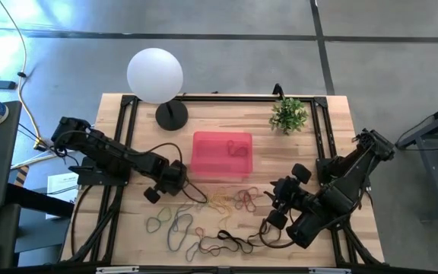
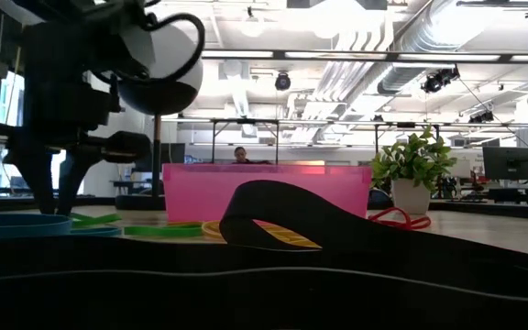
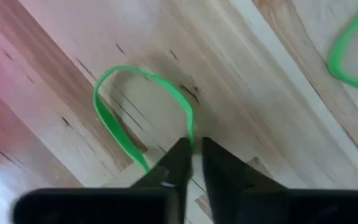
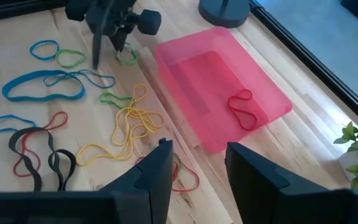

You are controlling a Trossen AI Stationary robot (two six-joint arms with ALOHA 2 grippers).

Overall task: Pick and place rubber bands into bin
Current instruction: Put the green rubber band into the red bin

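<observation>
The pink bin [image 1: 221, 156] stands at the table's middle with a red rubber band [image 4: 244, 109] lying inside. Many rubber bands [image 1: 204, 221] in yellow, red, green, blue and black lie on the wood in front of it. My left gripper [image 1: 188, 185] is just off the bin's near left corner, shut on a green rubber band [image 3: 142, 106]. It also shows in the right wrist view [image 4: 114, 37]. My right gripper [image 4: 197, 168] is open and empty, off the bin's near right corner, above the red and yellow bands. My left gripper pinches the green rubber band at one point of its loop [image 3: 190, 134] between its two fingertips. The fingers come from above, pointing down. The loop spreads out from the fingertips over the wood with a shadow under it. Whether its far end rests on the table, I cannot tell.
A white globe lamp [image 1: 155, 74] on a black base stands behind the bin's left. A small potted plant [image 1: 289, 114] stands at the far right. A black frame [image 1: 226, 97] runs along the table's far and side edges. A wide black band [image 2: 273, 215] lies close to the low camera.
</observation>
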